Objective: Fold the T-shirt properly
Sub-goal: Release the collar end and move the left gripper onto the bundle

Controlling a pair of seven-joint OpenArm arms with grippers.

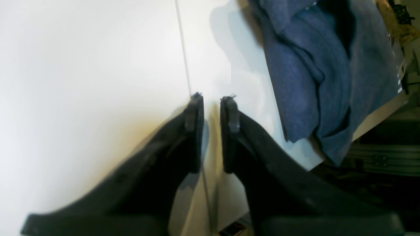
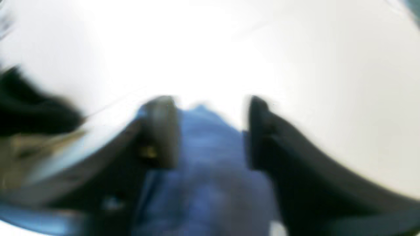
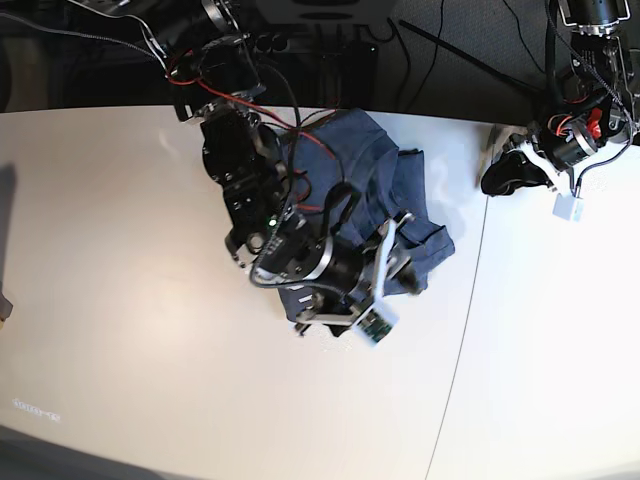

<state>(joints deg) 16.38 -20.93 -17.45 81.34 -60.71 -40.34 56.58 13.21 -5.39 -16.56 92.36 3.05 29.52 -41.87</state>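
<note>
I'm seeing the T-shirt [image 3: 395, 200] bunched on the worktop [image 3: 130, 300] under the right end effector [image 2: 210, 131], parted jaws empty, well above the cloth, while the left end effector [image 1: 211, 98] is hanging slightly open, empty, well aside.

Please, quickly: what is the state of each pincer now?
Left pincer: slightly open, empty, over the table.
Right pincer: open, empty, well above the T-shirt.

A broad white counter [image 3: 120, 300] fills most of the view, split by a thin seam [image 3: 462, 340] running front to back. Behind its far edge lies dark floor [image 3: 450, 60] strewn with black cables [image 3: 470, 62]. Bright light glares off the surface.
</note>
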